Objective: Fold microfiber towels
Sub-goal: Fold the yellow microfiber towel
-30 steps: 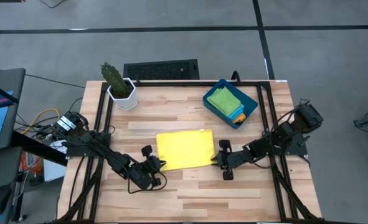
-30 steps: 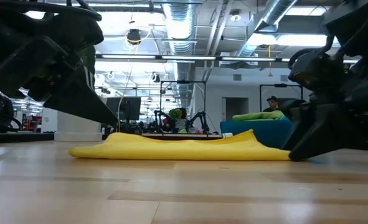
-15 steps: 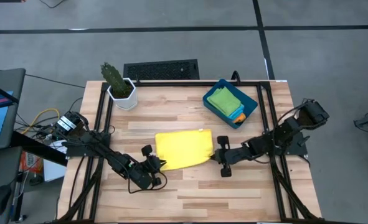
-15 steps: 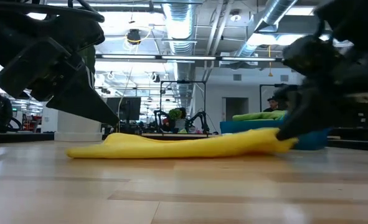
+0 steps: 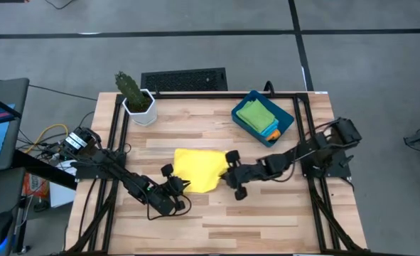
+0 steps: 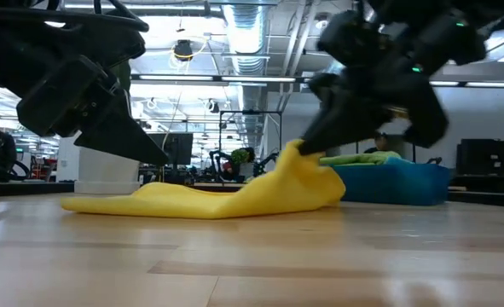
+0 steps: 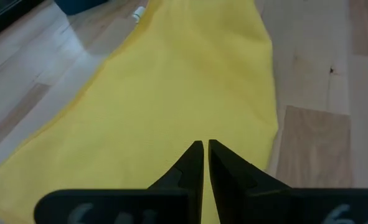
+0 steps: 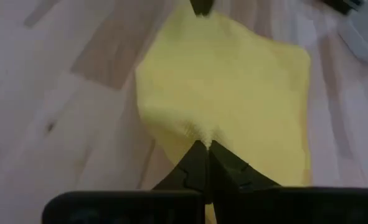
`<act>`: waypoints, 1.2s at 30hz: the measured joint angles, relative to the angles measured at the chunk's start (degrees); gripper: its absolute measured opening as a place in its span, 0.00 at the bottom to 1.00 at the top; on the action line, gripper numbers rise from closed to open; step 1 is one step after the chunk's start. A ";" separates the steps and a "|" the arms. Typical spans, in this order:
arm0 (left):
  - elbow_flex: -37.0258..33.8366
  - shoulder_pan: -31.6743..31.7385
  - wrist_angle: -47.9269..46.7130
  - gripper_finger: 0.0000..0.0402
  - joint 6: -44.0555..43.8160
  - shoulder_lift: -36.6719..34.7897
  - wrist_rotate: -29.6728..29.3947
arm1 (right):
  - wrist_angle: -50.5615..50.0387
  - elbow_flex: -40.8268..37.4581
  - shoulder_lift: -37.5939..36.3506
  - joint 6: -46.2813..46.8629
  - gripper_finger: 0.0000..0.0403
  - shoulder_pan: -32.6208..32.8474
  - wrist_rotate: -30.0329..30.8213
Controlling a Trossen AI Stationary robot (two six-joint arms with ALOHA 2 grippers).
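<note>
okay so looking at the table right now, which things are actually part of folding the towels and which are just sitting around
Part of the job:
- yellow towel, its right edge lifted
- right gripper, shut on that edge
- left gripper, shut above the towel's near left corner

Just lying about:
- green towel and orange towel, in the bin
- teal bin
- potted cactus

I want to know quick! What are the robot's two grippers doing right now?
Left gripper: jaws shut above the near left corner of the yellow towel.
Right gripper: jaws shut on the towel's right edge, lifted off the table.
</note>
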 joint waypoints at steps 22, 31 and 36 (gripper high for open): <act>0.10 -3.16 -17.39 0.04 -10.23 -8.36 1.74 | -2.54 21.11 15.16 -14.58 0.05 -3.98 -6.39; -4.70 -8.68 -27.78 0.04 -32.23 -6.84 -0.47 | 2.54 21.73 15.38 -14.66 0.06 -7.47 -12.74; -5.01 -10.33 -27.80 0.04 -36.10 -6.62 -1.78 | 7.13 21.75 15.38 -16.76 0.05 -8.22 -14.44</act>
